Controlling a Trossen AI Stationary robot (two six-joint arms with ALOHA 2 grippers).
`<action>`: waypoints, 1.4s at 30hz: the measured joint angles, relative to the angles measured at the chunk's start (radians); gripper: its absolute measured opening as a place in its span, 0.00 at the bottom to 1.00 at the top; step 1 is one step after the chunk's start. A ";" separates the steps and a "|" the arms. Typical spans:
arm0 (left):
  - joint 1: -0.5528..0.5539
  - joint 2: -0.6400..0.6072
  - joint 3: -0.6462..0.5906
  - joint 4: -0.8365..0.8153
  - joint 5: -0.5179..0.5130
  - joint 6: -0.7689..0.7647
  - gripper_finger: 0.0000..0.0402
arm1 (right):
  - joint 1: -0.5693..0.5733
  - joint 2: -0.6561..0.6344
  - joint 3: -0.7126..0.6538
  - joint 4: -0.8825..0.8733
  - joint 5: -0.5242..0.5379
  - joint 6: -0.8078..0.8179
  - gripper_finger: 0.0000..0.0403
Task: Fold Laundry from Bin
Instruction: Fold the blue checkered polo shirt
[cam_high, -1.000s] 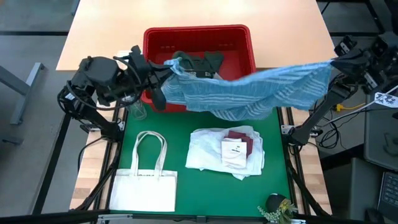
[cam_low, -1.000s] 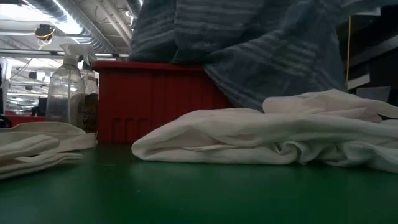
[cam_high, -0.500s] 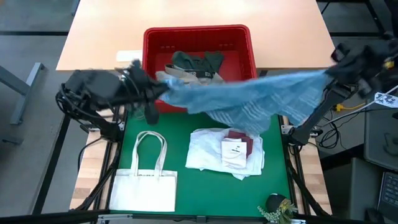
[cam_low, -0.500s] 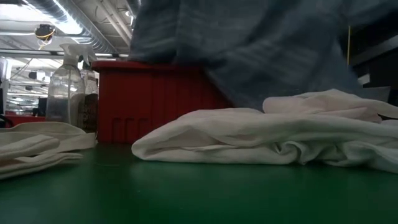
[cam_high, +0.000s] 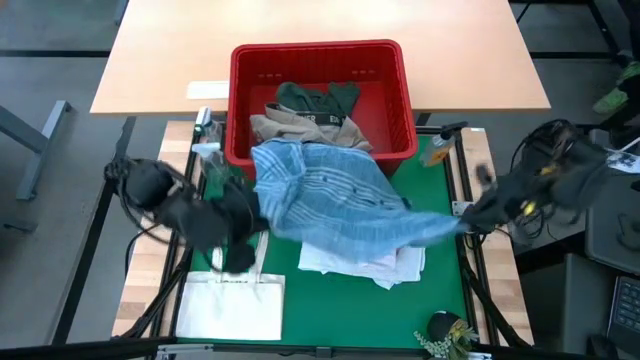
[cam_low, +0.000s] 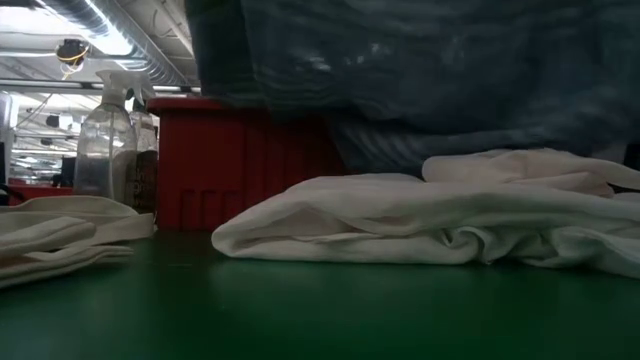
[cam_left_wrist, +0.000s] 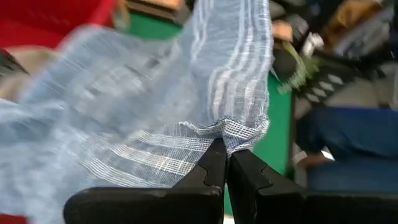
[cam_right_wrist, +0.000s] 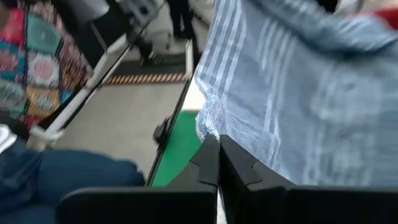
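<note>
Fingers of left gripper (cam_left_wrist: 222, 152) and right gripper (cam_right_wrist: 217, 149) pinched tight on blue striped garment (cam_high: 335, 200) corners. Garment has dropped from stretched above the red bin (cam_high: 400, 60) to draping over white pile (cam_high: 375, 265) on green mat (cam_high: 445, 300). Layout for folding looks underway.

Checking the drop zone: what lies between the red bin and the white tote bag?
In the high view, between the bin and tote bag lie the left gripper, shut on the striped shirt, and green mat.
</note>
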 joint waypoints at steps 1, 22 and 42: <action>-0.018 0.013 0.000 -0.008 0.011 -0.026 0.00 | 0.000 0.004 -0.036 0.030 -0.021 0.005 0.00; -0.312 0.342 0.000 -0.064 0.177 -0.597 0.00 | 0.000 0.344 -0.300 0.342 -0.435 0.085 0.00; -0.360 0.559 0.000 0.144 0.288 -0.800 0.00 | 0.001 0.579 -0.300 0.384 -0.841 0.208 0.00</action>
